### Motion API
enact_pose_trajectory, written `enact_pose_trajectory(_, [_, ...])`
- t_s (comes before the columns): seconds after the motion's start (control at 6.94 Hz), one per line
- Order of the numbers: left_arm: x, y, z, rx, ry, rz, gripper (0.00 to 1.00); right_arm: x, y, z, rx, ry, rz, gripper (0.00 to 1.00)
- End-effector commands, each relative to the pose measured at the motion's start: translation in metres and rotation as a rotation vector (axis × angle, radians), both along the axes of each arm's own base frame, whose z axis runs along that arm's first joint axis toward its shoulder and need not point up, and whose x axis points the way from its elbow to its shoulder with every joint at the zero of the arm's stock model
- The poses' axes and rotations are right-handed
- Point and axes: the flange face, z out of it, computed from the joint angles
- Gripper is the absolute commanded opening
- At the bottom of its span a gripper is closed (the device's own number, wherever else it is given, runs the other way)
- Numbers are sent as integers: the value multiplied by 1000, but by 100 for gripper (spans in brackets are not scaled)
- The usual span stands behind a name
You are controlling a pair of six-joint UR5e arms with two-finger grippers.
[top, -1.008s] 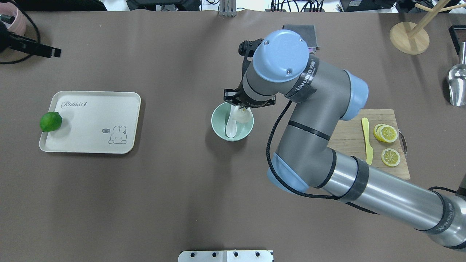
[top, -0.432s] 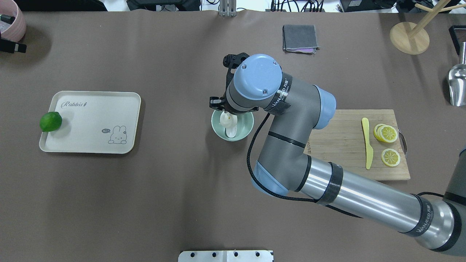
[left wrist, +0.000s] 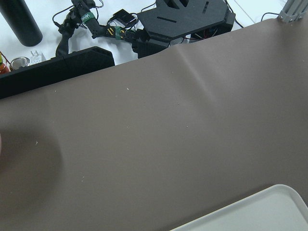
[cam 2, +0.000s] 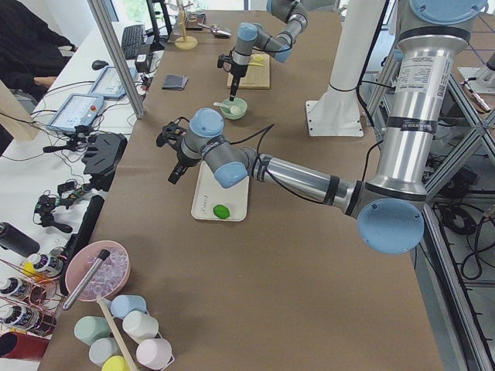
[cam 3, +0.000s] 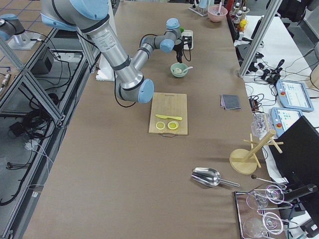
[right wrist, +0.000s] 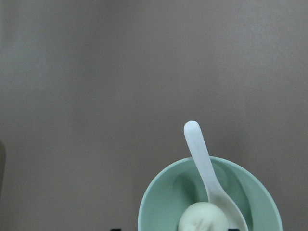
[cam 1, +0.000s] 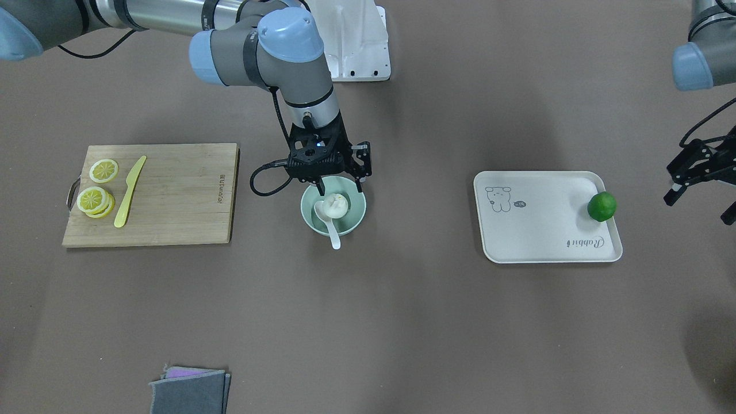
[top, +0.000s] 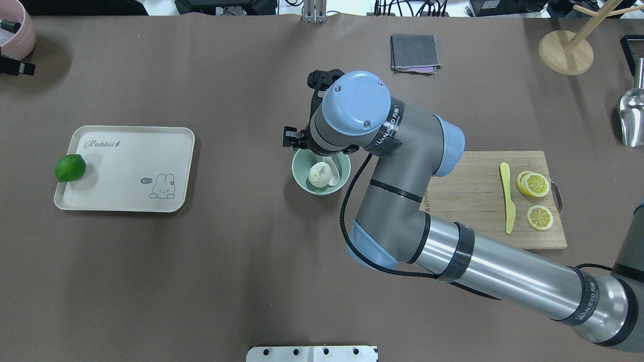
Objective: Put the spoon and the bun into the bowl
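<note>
The pale mint-green bowl (top: 298,171) stands mid-table. The white bun (top: 318,174) lies inside it, and the white spoon (top: 334,176) rests beside the bun with its scoop in the bowl. In the front view the bun (cam 1: 335,205) sits in the bowl (cam 1: 303,210) and the spoon's handle (cam 1: 334,236) sticks out over the rim. My right gripper (cam 1: 339,185) hovers just above the bowl, open and empty. The right wrist view shows the bowl (right wrist: 159,207), spoon (right wrist: 198,147) and bun (right wrist: 204,219) below. My left gripper (cam 1: 698,206) is open and empty, beyond the tray's far end.
A cream tray (top: 126,168) with a green lime (top: 70,167) on its edge lies left. A wooden cutting board (top: 478,201) with a yellow knife (top: 508,197) and lemon slices (top: 536,184) lies right. A grey cloth (top: 415,53) lies at the back.
My right gripper moved left over the bowl, opened and let the bun go; the bun now lies in the bowl. My left gripper drew back towards the left edge.
</note>
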Motion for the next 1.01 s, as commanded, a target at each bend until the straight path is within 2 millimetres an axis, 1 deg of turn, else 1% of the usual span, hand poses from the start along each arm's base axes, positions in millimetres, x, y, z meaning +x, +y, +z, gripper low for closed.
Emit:
enact_pose_trajectory(0.0, [-9,-2,4,-4,-6,-15,98,101,5,42,16,-30,-1,100])
enact_pose_trajectory(0.14, [-19,3,17,-28,-17,-31,98,161,4,100,70,41,-29,100])
enact_pose_trajectory(0.29, [-25,10,42,-68,-27,-34,98,192,1,151,124,144,-60,100])
enact_pose_trajectory(0.43, [-45,24,59,-102,-10,-43,98,241,-22,186,119,211,-14,100])
enact_pose_trajectory(0.58, [-82,39,77,-164,41,-52,98,295,-40,219,116,277,18,100])
enact_pose_trajectory(0.72, [-105,57,105,-211,30,-89,98,358,-68,245,79,244,-33,100])
enact_pose_trajectory(0.86, [-126,71,125,-201,-10,-77,98,422,-76,300,100,227,-155,100])
